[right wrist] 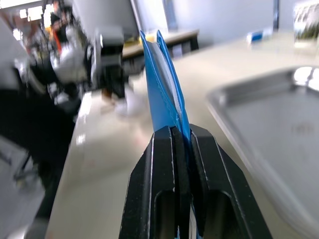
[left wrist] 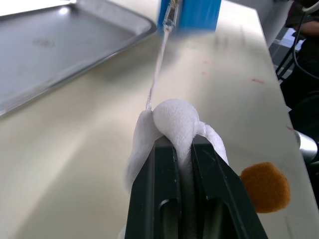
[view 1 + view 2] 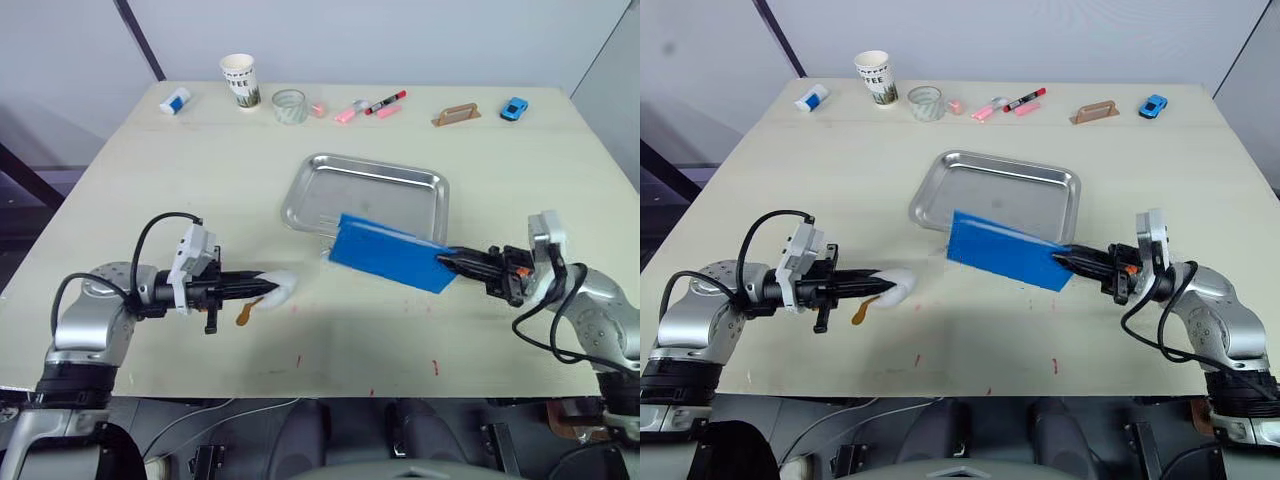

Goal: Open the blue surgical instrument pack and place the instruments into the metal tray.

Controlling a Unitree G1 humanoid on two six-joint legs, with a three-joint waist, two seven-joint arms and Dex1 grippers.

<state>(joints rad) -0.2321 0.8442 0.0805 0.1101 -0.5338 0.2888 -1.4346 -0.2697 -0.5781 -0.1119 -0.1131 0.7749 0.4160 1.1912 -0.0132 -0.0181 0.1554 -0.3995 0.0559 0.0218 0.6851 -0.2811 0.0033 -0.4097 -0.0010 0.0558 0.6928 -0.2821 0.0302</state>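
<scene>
The right end effector [image 3: 447, 262] is clamped on one corner of the blue surgical instrument pack [image 3: 390, 253], its two black fingers [image 1: 159, 169] pressed tight against the fabric with the pouch edge standing up between them. In the head views the pack is lifted off the worktop [image 3: 200, 180], tilted, and overlaps the near rim of the metal tray [image 3: 365, 195], at about 6 o'clock of the tray. A pale lining shows between the blue layers in the right wrist view.

The left end effector [image 3: 262, 284] is closed narrow on a white plush toy, which bulges over its fingertips [image 2: 167, 149]. A thin white cord [image 2: 159, 59] runs taut from this toy to the near end of the pack, where a small metal zip pull hangs. The toy sits well apart from the pack, at about 8 o'clock of the tray. A small orange-brown pad [image 3: 247, 312] hangs from the toy just beside the left end effector.

The tray's bed is bare steel.

Along the far edge of the worktop, around 12 o'clock, stand a paper cup [image 3: 240, 80] and a clear glass [image 3: 289, 105], with a red-capped marker [image 3: 385, 102], a brown block [image 3: 456, 114] and a small blue toy car [image 3: 514, 108] toward 1 to 2 o'clock, and a blue-and-white object [image 3: 174, 100] toward 10 o'clock.
</scene>
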